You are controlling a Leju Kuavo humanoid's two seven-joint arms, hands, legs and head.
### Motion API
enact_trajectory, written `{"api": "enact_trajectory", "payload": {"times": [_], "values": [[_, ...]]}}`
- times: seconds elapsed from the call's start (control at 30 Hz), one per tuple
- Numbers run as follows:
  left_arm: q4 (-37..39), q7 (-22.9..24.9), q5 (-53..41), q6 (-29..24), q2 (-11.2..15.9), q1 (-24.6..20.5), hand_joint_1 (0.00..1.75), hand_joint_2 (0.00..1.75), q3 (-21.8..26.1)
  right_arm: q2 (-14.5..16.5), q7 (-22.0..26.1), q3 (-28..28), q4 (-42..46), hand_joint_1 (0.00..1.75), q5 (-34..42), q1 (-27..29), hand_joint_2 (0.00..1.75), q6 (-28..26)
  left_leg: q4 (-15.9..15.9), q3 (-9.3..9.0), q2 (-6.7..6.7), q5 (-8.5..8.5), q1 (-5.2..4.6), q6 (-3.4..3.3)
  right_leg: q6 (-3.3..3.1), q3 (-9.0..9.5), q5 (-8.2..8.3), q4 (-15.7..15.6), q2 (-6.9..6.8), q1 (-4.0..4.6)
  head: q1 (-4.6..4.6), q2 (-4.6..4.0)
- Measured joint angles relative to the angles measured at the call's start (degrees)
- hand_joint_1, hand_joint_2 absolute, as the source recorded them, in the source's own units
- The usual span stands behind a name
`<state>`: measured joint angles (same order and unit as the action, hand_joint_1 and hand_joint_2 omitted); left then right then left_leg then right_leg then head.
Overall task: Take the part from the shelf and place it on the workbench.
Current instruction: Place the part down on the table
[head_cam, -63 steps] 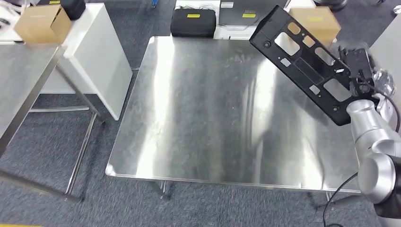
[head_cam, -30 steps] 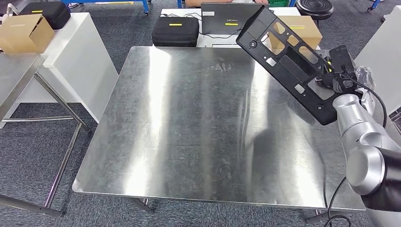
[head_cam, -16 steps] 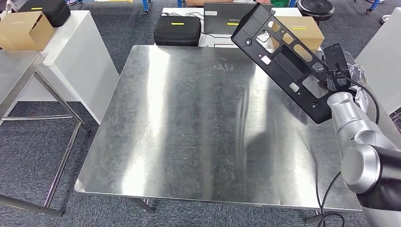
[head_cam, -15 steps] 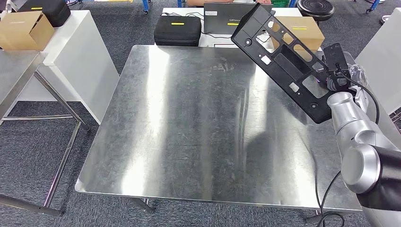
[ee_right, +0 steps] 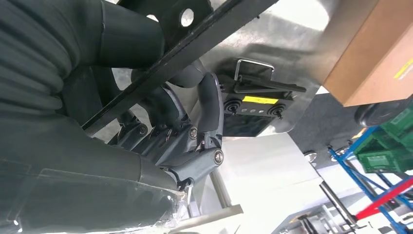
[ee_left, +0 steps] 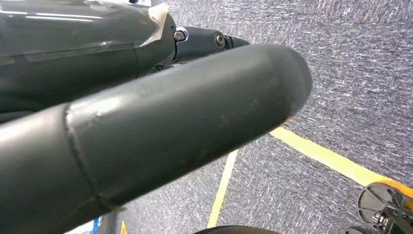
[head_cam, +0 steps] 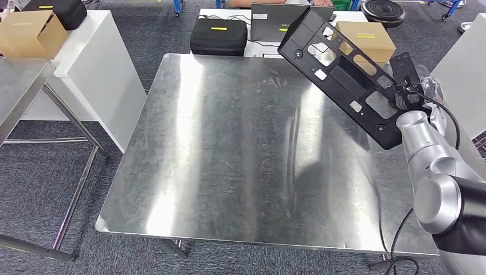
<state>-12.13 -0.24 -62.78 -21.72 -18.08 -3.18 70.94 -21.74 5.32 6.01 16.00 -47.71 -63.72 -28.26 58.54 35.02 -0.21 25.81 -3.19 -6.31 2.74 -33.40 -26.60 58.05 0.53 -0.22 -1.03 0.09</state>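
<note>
A long black flat part (head_cam: 351,87) with several cut-outs hangs tilted in the air above the far right of the steel workbench (head_cam: 229,160). My right hand (head_cam: 409,91) grips it near its lower end, above the bench near its right edge. In the right wrist view the dark fingers (ee_right: 204,105) wrap the part's edge (ee_right: 195,44), with the thumb on the other side. In the left wrist view my left hand (ee_left: 160,126) hangs over the carpet, its thick grey thumb stretched out with nothing in it.
Behind the bench lie a black case (head_cam: 218,35), a laptop (head_cam: 281,14) and a cardboard box (head_cam: 367,35). A white cabinet (head_cam: 97,69) and a second steel table (head_cam: 17,91) with a box (head_cam: 28,31) stand at the left. A white unit (head_cam: 465,63) is at the right.
The whole picture has shifted, so the camera moved. The part stays in my right hand and now reaches a little further in over the bench's far right corner.
</note>
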Motion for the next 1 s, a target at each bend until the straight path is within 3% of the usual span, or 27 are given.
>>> {"api": "enact_trajectory", "payload": {"times": [0.3,1.0], "values": [[0.0,-1.0,0.7,0.7,0.0,0.0,0.0,0.0,0.1,-0.1,0.5,-0.3,0.0,1.75,-3.8,0.0,1.75,-0.2,0.0,-0.01,-0.03,0.0,-0.03,0.0,0.0,0.15,0.0,-0.3,-0.01,0.0,0.01,0.0],[0.0,-2.7,0.9,1.7,0.0,0.1,0.0,0.0,1.0,-1.6,1.9,-0.1,0.0,1.75,-3.7,0.4,1.75,-0.2,0.0,-0.03,-0.25,0.01,-0.06,-0.01,0.0,0.38,0.0,-0.6,-0.14,0.0,0.01,0.0]]}}
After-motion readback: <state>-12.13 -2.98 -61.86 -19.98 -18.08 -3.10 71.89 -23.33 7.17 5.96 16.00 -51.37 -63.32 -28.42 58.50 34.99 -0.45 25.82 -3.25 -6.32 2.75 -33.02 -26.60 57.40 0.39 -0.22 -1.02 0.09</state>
